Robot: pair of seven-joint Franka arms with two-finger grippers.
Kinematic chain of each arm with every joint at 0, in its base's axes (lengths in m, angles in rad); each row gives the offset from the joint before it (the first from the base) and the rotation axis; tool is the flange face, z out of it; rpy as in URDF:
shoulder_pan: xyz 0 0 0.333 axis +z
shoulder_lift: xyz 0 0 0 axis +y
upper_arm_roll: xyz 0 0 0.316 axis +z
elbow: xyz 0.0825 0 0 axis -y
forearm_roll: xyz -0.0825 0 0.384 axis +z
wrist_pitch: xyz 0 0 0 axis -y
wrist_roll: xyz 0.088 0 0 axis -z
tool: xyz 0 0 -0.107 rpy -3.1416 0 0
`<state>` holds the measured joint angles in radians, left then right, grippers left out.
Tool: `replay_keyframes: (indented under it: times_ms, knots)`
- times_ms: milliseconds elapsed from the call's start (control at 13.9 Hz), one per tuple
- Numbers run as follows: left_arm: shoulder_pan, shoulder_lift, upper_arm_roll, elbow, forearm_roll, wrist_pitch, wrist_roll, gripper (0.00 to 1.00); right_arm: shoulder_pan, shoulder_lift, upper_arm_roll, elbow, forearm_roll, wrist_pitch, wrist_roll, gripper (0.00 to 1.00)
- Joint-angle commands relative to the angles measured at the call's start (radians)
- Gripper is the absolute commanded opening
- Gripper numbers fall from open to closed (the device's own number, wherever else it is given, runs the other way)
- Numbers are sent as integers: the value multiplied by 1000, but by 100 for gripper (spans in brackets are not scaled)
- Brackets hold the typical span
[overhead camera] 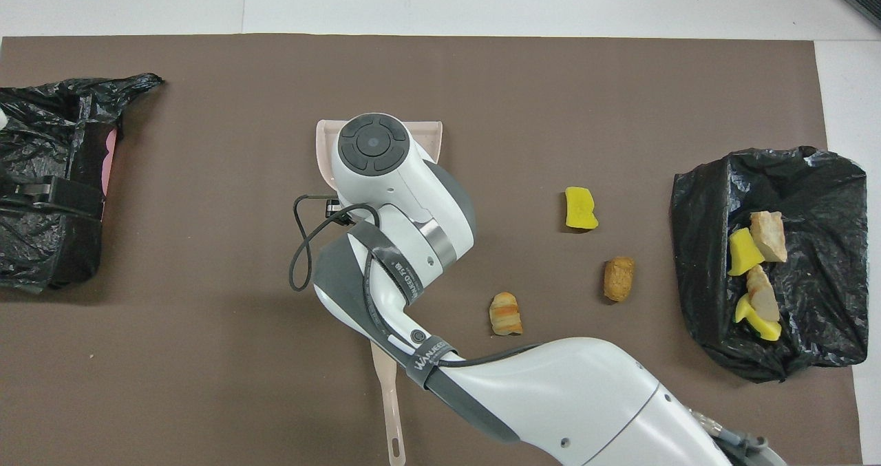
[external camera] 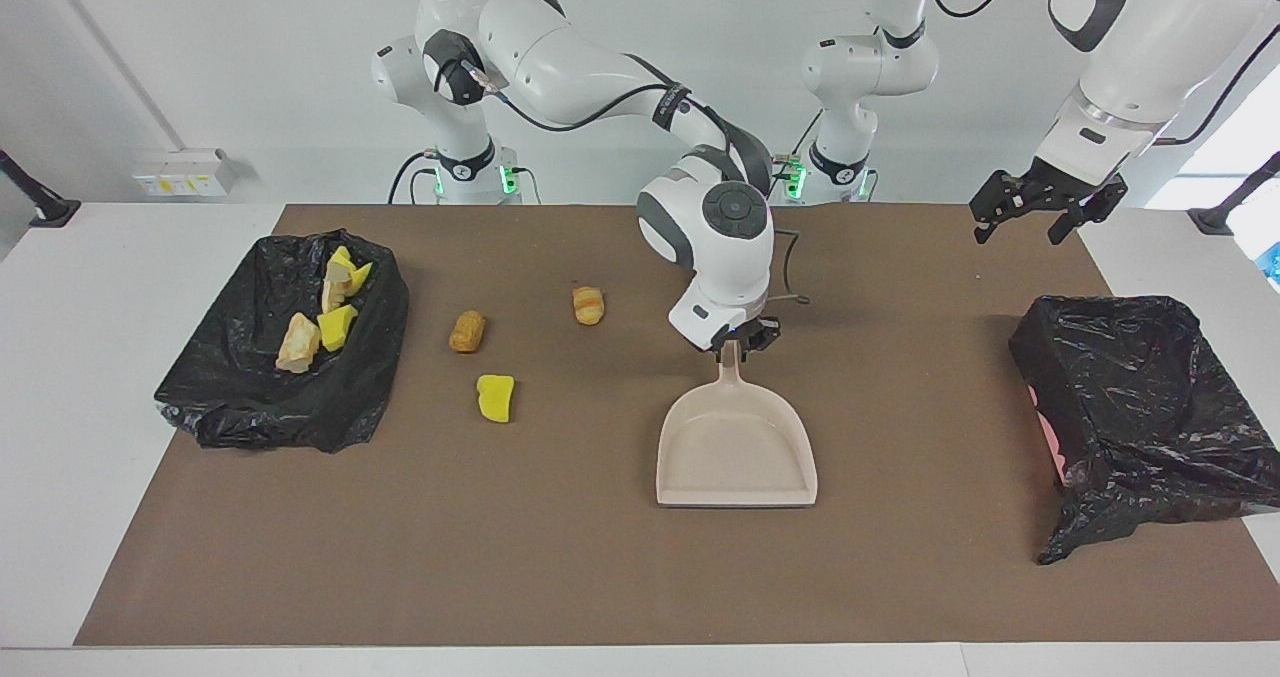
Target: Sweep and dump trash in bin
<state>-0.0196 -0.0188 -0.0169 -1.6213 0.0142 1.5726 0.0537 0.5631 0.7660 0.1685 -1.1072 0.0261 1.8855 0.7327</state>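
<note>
The beige dustpan (external camera: 735, 452) lies on the brown mat, its pan mostly hidden under the right arm in the overhead view (overhead camera: 432, 134). My right gripper (external camera: 735, 342) is opening around its handle near the pan. Three pieces of trash lie on the mat toward the right arm's end: a yellow foam chunk (external camera: 495, 398) (overhead camera: 581, 208), a brown lump (external camera: 467, 331) (overhead camera: 619, 279) and a striped bread lump (external camera: 589, 305) (overhead camera: 506, 313). The black-bagged bin (external camera: 240, 397) (overhead camera: 819, 197) beside them holds several scraps. My left gripper (external camera: 1045, 219) hangs open in the air, waiting.
A second bin lined with a black bag (external camera: 1140, 387) (overhead camera: 48, 177) stands at the left arm's end of the mat, below the left gripper. The brown mat (external camera: 560, 557) covers most of the white table.
</note>
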Motion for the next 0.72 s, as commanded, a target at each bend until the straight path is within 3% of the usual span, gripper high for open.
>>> replay_keyframes:
  times_ms: [0,72,216,505,649]
  knots:
    - [6,-3,-3,6,20,-3,2,100,-15,-39,11,0,24,-8,-27,47]
    - [6,-3,-3,6,20,-3,2,100,-12,-66,11,-12,25,-15,-26,55]
    - [6,-3,-3,6,20,-3,2,100,-2,-150,11,-115,25,-23,-18,57]
    - [6,-3,-3,6,20,-3,2,100,6,-445,12,-490,26,1,-35,58]
    - [6,-3,-3,6,20,-3,2,100,64,-516,12,-601,31,6,-35,60]
